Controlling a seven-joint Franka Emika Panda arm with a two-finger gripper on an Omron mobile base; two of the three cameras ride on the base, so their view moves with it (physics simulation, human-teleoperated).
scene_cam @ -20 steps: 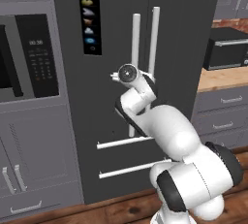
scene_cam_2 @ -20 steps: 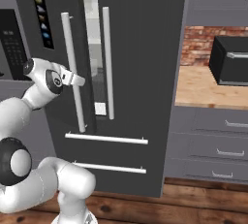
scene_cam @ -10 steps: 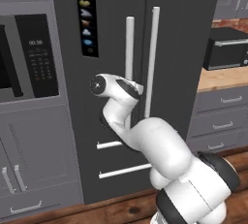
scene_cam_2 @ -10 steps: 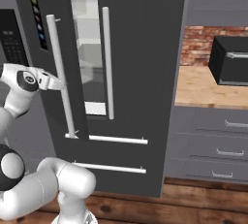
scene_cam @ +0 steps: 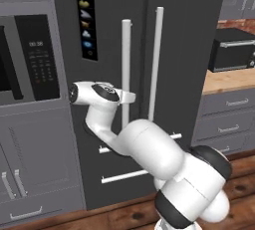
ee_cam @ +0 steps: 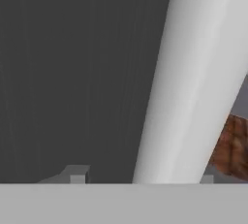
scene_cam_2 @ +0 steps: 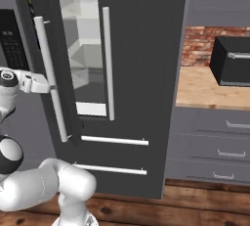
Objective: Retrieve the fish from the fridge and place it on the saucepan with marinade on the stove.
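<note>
The tall dark grey fridge (scene_cam: 189,50) (scene_cam_2: 146,73) fills the middle of both base views. Its left door stands ajar, and white shelves (scene_cam_2: 83,49) show through the gap. My gripper (scene_cam: 130,96) (scene_cam_2: 46,87) is at the left door's long silver handle (scene_cam: 126,64) (scene_cam_2: 49,73), about halfway up. In the hand view the handle (ee_cam: 193,72) runs between my fingertips (ee_cam: 77,172), with a gap on one side, so my gripper (ee_cam: 142,175) is open around it. The fish, the saucepan, the marinade and the stove are out of view.
A built-in black wall oven (scene_cam: 35,59) sits left of the fridge. A black toaster oven (scene_cam: 234,50) (scene_cam_2: 234,61) stands on the wooden counter at right, above grey drawers (scene_cam_2: 219,146). The right door's handle (scene_cam: 157,64) (scene_cam_2: 108,63) hangs close by.
The left fridge door has swung further open as my hand moved left with its handle. The fingers, shut on the handle before, have parted.
</note>
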